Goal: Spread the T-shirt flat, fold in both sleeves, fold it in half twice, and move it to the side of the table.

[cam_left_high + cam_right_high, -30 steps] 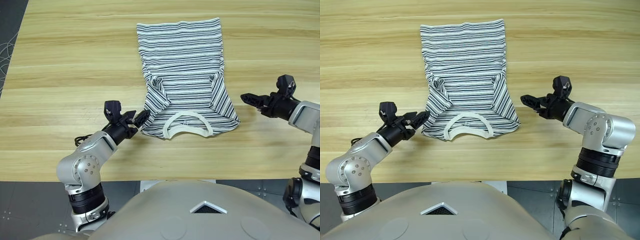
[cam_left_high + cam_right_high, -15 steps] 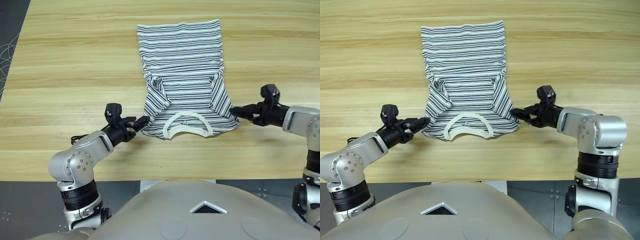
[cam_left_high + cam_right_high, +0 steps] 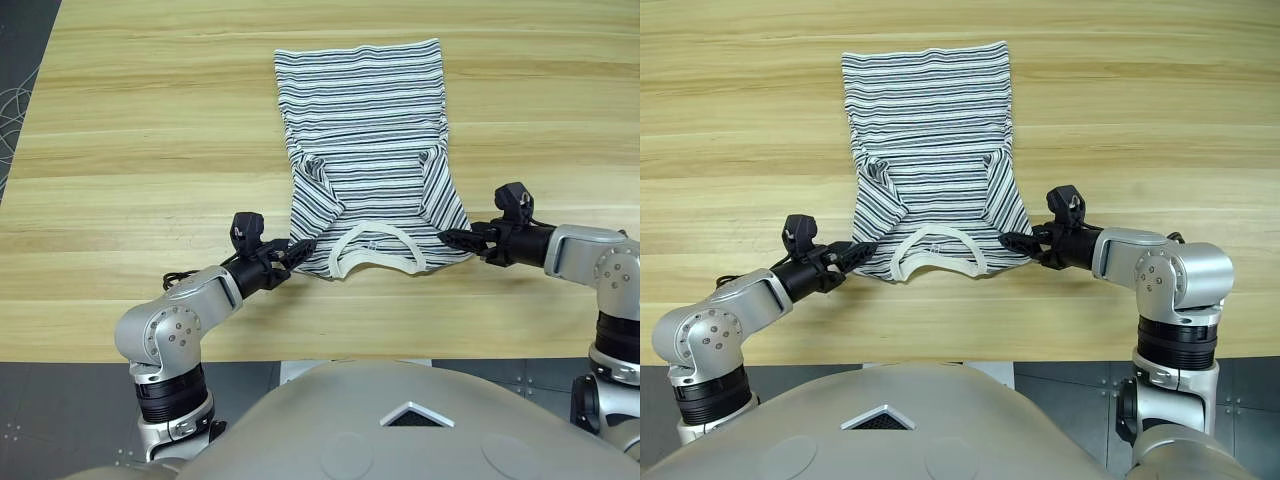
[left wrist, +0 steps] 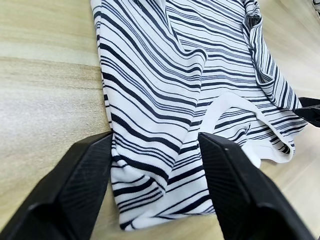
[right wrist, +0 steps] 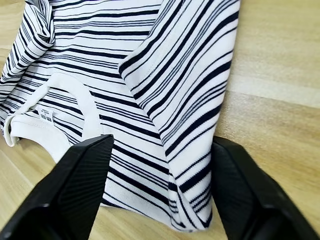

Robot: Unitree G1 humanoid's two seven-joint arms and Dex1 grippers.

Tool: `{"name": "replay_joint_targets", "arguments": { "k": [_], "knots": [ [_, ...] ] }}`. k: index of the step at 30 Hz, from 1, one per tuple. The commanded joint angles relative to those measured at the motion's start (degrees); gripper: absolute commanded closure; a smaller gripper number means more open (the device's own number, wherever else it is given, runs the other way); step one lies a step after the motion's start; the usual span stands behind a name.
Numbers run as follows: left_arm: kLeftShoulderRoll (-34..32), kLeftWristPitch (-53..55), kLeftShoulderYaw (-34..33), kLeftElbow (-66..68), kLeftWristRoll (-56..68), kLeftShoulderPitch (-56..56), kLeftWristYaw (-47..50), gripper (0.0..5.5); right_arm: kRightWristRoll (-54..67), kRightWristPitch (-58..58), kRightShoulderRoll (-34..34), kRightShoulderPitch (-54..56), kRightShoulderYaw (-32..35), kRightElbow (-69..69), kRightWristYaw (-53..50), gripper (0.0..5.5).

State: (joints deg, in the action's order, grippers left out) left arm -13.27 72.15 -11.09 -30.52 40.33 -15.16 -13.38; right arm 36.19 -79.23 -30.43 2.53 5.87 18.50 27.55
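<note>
Nearest, the left gripper sits low on the wooden table at the 7 o'clock corner of the T-shirt. Its fingers stand apart, with the striped corner lying between them, not pinched. At the 5 o'clock corner the right gripper is set likewise, its fingers spread either side of the cloth's edge. Between the two, at 6 o'clock, the white collar faces the robot, with a small label showing inside it. Beyond, both sleeves are folded in over the chest. The shirt lies flat mid-table, its hem farthest off at 12 o'clock.
</note>
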Motion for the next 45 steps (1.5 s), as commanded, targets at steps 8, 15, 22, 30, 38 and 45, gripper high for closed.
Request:
{"name": "replay_joint_targets", "arguments": {
  "k": [8,15,22,30,38,45],
  "knots": [
    [-0.1,1.8,1.1,1.4,-0.9,-2.6,1.1,4.75,-0.4,-0.8,0.4,-2.2,-0.7,-0.1,-0.7,4.95],
    [-1.1,2.3,1.7,0.5,-0.6,-3.4,0.7,5.10,-0.2,-0.2,-1.4,-2.7,-0.4,0.5,0.4,5.35],
    [-7.0,4.0,4.9,-7.3,1.4,-13.1,-2.6,5.10,3.3,1.9,-8.6,-10.7,0.5,8.7,7.8,5.35],
    [-7.8,3.7,-8.7,-13.4,9.5,-15.5,-4.0,5.10,7.4,7.1,-10.9,-20.3,5.6,14.8,13.4,5.35],
    [-10.1,3.6,-16.3,-13.5,15.9,-13.3,-3.8,5.10,13.1,8.7,-7.7,-18.0,8.3,16.5,12.1,5.35],
    [-7.4,2.2,-10.6,-5.7,13.0,-3.6,1.2,5.10,14.7,7.4,3.3,-5.6,6.7,11.3,-0.8,5.35]
  ]
}}
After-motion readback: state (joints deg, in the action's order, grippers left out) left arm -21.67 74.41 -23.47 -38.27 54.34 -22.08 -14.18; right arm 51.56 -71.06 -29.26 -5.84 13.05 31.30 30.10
